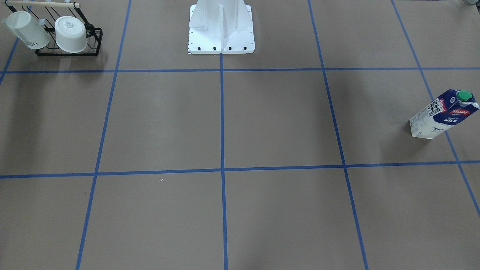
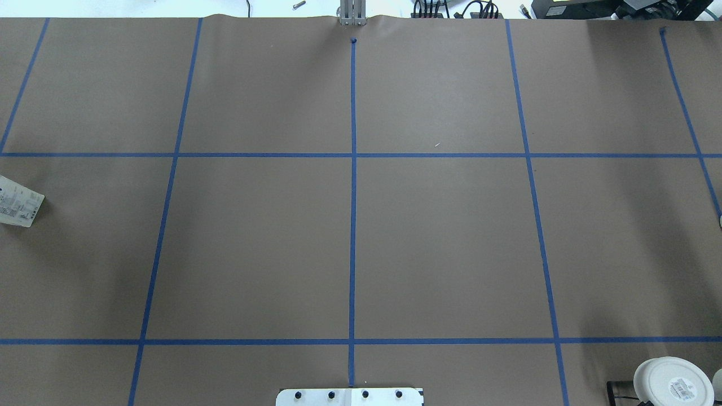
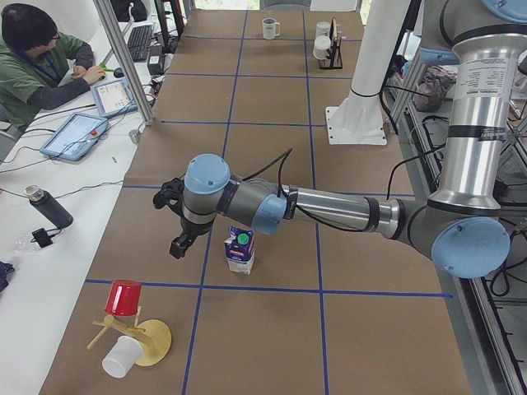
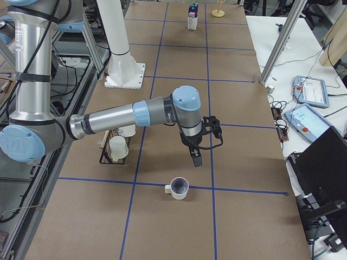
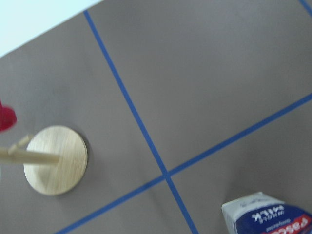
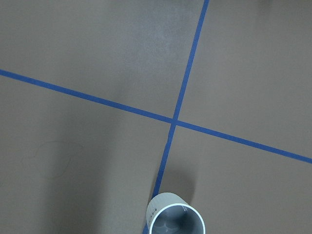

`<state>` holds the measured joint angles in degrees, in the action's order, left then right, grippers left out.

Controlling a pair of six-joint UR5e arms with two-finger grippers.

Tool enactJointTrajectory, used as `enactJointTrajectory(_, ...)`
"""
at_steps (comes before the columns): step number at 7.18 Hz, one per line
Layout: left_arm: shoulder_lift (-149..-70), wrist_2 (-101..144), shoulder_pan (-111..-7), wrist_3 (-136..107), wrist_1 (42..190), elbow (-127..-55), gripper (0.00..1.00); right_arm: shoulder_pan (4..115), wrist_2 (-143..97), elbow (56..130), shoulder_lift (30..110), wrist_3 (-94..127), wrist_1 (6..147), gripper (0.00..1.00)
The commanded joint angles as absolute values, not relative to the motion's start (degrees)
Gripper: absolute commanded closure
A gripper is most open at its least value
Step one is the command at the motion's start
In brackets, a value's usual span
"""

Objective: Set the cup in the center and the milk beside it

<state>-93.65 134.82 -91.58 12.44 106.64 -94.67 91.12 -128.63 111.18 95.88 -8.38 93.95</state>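
The cup (image 4: pixel 178 188), a small white mug with a dark inside, stands upright on a blue tape line near the table's right end; it also shows in the right wrist view (image 6: pixel 175 220) and far off in the left side view (image 3: pixel 270 29). My right gripper (image 4: pixel 196 157) hangs above the table just short of it; it is open. The milk (image 1: pixel 444 114), a navy and white carton with a green cap, stands upright near the left end. My left gripper (image 3: pixel 178 245) hovers beside it (image 3: pixel 240 251), apart; it is open. The center (image 2: pixel 353 248) is bare.
A black wire rack (image 1: pixel 69 48) with two other white cups stands near the robot's base (image 1: pixel 222 37) on its right side. A wooden stand (image 3: pixel 140 337) with a red cup and a white cup sits beyond the milk at the table's left end.
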Motion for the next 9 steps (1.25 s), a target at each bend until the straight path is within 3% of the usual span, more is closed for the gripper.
enactJointTrajectory(1,-93.5,134.9,-91.6,11.9,107.1,-94.9,0.02,90.9,-129.8,110.9,96.8,-3.8,93.9,0.00)
enactJointTrajectory(6,-93.4,134.9,-91.6,11.7,107.7,-95.5,0.02,82.7,-129.4,108.0,98.5,4.5,92.0,0.03)
enactJointTrajectory(9,-93.4,134.8,-91.6,11.5,109.0,-95.5,0.02,75.6,-128.3,91.4,101.6,19.0,58.2,0.05)
